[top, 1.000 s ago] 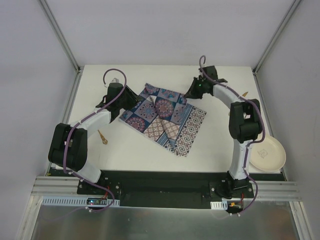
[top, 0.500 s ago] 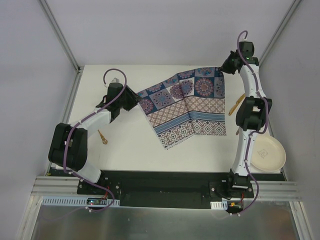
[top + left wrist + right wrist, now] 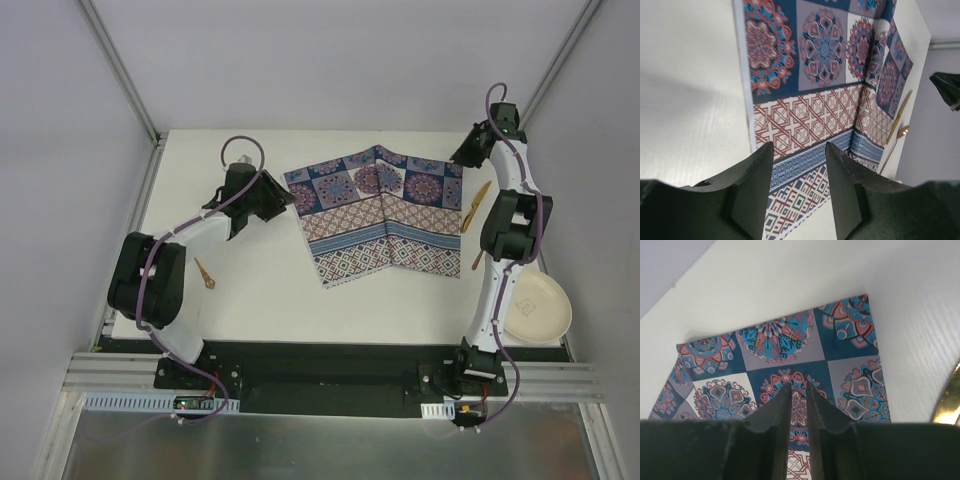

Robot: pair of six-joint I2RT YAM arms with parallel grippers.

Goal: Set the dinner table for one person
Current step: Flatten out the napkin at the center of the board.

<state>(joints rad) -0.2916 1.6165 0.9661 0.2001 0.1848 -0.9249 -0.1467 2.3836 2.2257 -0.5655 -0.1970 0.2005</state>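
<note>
Placemat (image 3: 385, 215) lies on dinner table (image 3: 260, 290) — white.

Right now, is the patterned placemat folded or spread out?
Spread out. The placemat lies open on the dinner table, all four corners showing, with only a crease down its middle.

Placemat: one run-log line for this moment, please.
placemat unfolded on table | left claw open by its left edge | right claw barely parted, empty, at far right corner | plate off placemat
</note>
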